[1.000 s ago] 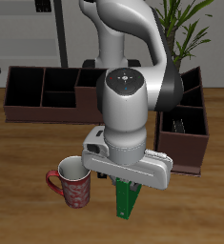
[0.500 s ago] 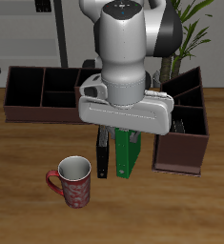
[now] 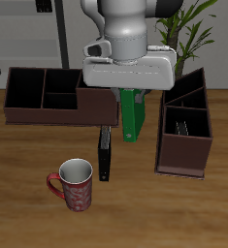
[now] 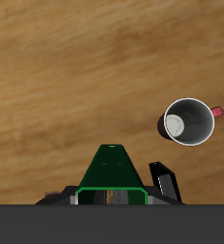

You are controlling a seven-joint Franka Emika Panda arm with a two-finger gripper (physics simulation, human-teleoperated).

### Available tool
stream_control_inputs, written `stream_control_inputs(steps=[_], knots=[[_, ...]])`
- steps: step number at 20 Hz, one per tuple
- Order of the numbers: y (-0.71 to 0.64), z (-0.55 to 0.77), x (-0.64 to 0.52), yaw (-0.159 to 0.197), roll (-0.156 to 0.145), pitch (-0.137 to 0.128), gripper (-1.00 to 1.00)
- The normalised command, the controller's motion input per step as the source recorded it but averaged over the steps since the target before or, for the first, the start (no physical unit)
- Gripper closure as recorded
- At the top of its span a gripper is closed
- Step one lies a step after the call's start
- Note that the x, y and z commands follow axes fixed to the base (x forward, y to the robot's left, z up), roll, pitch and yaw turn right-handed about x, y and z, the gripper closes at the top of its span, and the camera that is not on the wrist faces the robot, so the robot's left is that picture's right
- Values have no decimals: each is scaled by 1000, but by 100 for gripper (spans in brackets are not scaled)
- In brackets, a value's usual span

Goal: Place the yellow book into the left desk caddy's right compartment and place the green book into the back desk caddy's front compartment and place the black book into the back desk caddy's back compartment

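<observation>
Worktop point(image 3: 28, 208): brown wood grain, bare at the front; room behind: grey shelving, potted plant point(image 3: 188, 24); hand point(image 3: 131, 97): clamped on the green book point(image 3: 133, 114), which hangs upright clear of the surface, just in front of the back desk caddy point(image 3: 48, 97); black book point(image 3: 105, 155): upright on the wood beside a red mug point(image 3: 73, 184); second dark caddy point(image 3: 185, 136) close by.

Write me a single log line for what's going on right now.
gripper: shut on green book, lifted | black book: on table | back desk caddy: not reached yet
</observation>
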Motion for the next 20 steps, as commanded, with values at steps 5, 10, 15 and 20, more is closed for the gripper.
stream_control_inputs(steps=[5, 10, 15, 20], knots=[[-134, 542, -687, 1, -5, -58, 100], [-275, 404, -605, 18, -2, -20, 100], [-291, 307, -715, 35, -11, -21, 100], [-107, 100, -489, 60, 15, -3, 100]])
